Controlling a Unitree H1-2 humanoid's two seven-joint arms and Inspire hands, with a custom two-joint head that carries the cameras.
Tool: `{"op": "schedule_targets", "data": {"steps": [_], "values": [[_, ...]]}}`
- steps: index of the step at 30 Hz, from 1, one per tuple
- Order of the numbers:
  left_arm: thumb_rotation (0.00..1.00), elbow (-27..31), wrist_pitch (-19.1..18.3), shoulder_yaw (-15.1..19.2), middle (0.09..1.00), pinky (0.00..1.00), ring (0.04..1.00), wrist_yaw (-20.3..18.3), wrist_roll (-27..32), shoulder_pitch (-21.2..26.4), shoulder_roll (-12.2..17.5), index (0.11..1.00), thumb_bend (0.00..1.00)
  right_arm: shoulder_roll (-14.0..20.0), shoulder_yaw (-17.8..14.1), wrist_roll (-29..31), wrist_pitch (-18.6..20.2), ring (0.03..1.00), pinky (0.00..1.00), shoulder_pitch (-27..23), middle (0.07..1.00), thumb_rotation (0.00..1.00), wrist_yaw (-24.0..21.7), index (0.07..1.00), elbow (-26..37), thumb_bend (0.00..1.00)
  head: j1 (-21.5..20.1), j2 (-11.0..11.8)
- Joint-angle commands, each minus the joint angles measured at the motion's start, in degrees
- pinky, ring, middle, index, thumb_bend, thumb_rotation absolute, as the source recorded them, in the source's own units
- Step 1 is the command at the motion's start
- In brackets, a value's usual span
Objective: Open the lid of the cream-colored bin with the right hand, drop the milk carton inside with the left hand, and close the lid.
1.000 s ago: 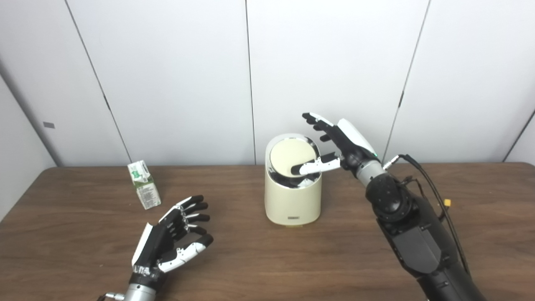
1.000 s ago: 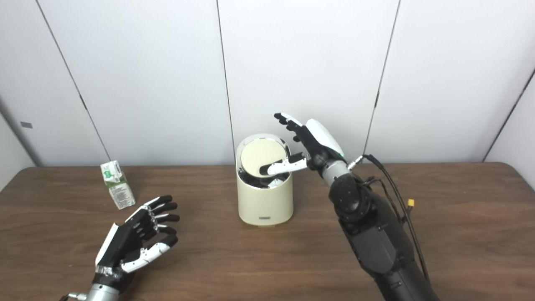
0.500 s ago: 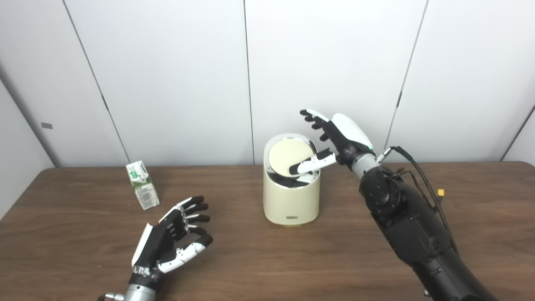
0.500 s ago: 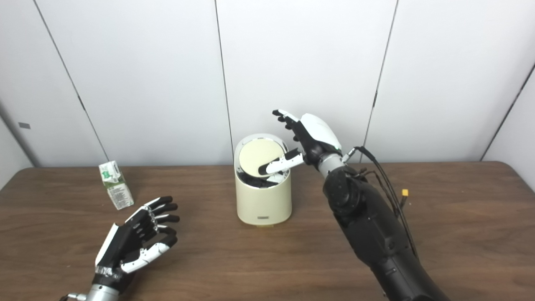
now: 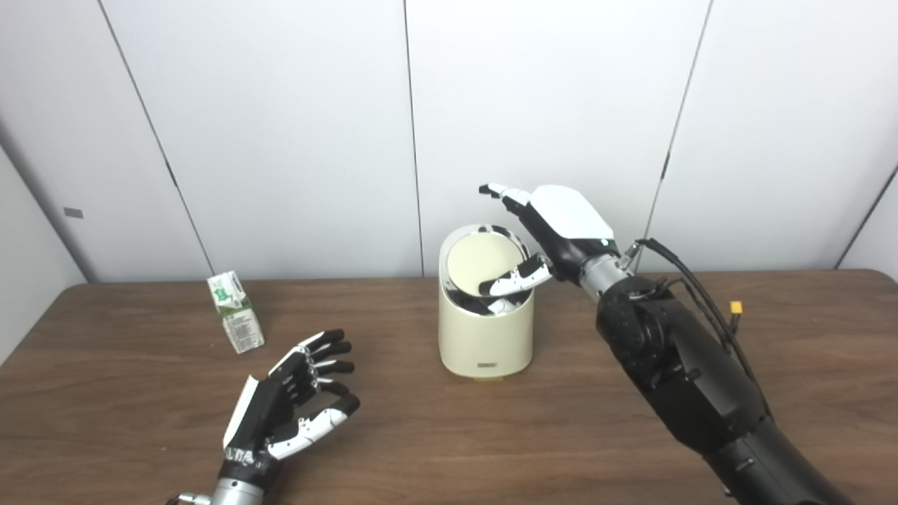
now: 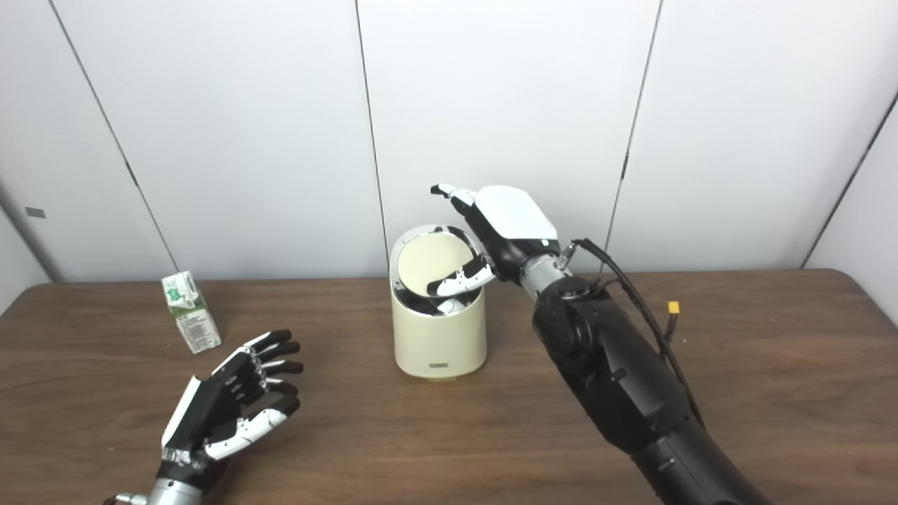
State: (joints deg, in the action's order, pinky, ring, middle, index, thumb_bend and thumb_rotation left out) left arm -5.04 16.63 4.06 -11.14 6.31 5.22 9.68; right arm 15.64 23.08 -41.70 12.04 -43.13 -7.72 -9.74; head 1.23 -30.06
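Reaching over the cream-colored bin (image 5: 484,337), the right hand (image 5: 554,235) has fingers spread above the back rim and thumb near the lid's front edge, pressing the lid (image 5: 484,263), which tilts up toward the rear; nothing is gripped. Left hand (image 5: 291,400) hovers low over the table (image 5: 449,435), palm sideways, fingers apart, empty. Milk carton (image 5: 235,321) stands upright beyond the left hand, slightly to its left, well apart from the bin. White wall panels behind.
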Motion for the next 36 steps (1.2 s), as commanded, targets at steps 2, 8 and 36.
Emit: {"op": "schedule_targets", "data": {"steps": [2,8,36], "values": [[0.27,1.14,0.44,-0.06,0.792,0.59,0.713,0.52,0.10,0.47,0.14,0.844,0.72,-0.14,-3.40,3.14,1.10,0.828,0.70,-0.10,0.883,0.32,-1.52,0.895,3.20,0.88,0.08,-0.03],[0.26,1.04,0.40,-0.03,0.795,0.59,0.716,0.60,0.08,0.54,0.18,0.844,0.72,-1.00,-8.86,8.06,2.34,0.844,0.69,1.48,0.889,0.33,-2.06,0.894,7.55,0.84,-0.08,-0.11],[0.25,0.57,0.56,-0.20,0.790,0.58,0.708,0.32,0.80,1.30,0.66,0.843,0.72,-1.09,-20.44,24.34,-10.70,0.823,0.70,28.36,0.883,0.30,2.71,0.908,16.95,0.84,0.14,0.00]]}}
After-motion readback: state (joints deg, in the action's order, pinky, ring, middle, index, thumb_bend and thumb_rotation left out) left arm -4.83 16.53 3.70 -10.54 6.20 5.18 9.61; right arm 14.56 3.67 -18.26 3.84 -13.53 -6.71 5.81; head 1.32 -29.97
